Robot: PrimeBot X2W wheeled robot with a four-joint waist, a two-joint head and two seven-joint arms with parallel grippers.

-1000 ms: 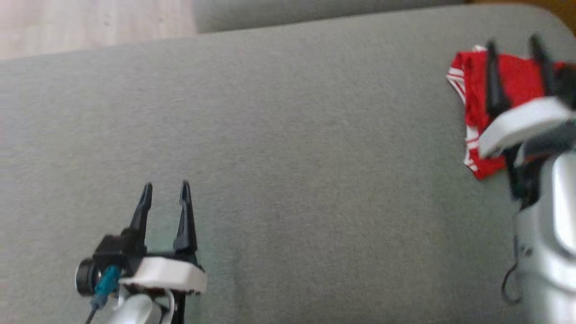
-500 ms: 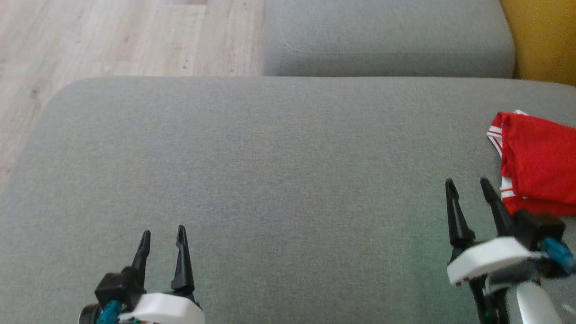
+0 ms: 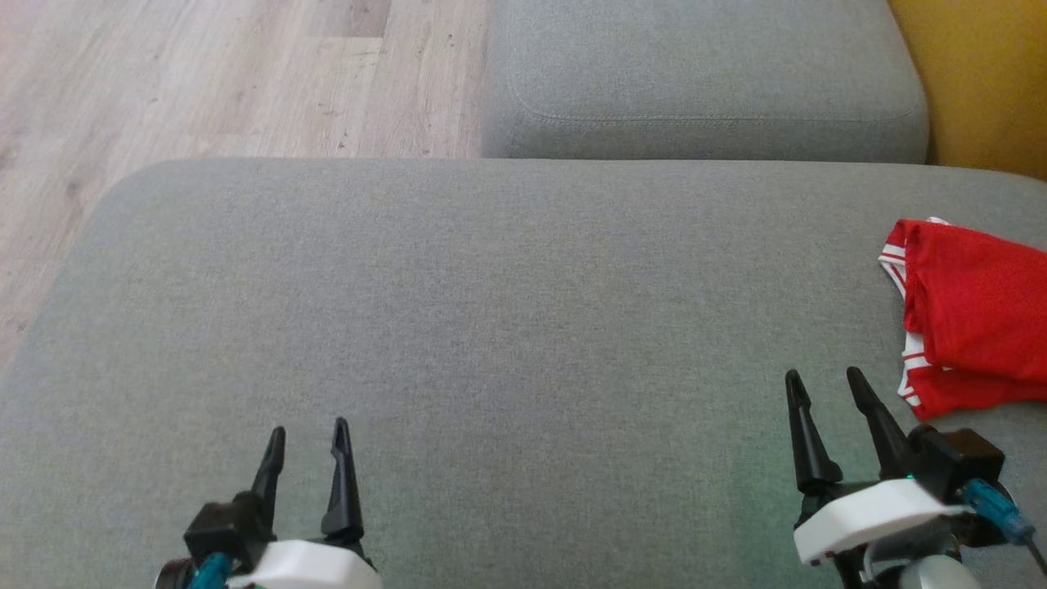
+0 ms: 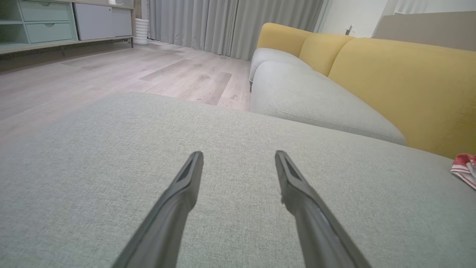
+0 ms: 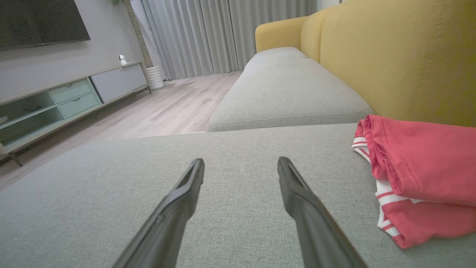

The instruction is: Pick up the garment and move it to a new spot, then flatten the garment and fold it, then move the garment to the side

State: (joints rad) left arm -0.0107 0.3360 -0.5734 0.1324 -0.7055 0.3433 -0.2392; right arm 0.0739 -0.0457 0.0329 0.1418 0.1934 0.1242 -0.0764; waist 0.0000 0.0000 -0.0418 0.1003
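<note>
since the folded red, white-striped cloth garment [image 3: 973, 319] seems done, left gripper [image 3: 309, 427] and right gripper [image 3: 823, 376] hang clear of it, fingers released.

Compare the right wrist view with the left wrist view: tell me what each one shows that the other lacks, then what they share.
Right wrist view, not the left: the right gripper, jaws open; a dark screen; the garment's folded red bulk close by.
Left wrist view, not the right: the left gripper, jaws open; a beige panel above the yellow sofa back.
Both: the grey cushion, that sofa back, curtains, wood floor, the garment's striped edge.
</note>
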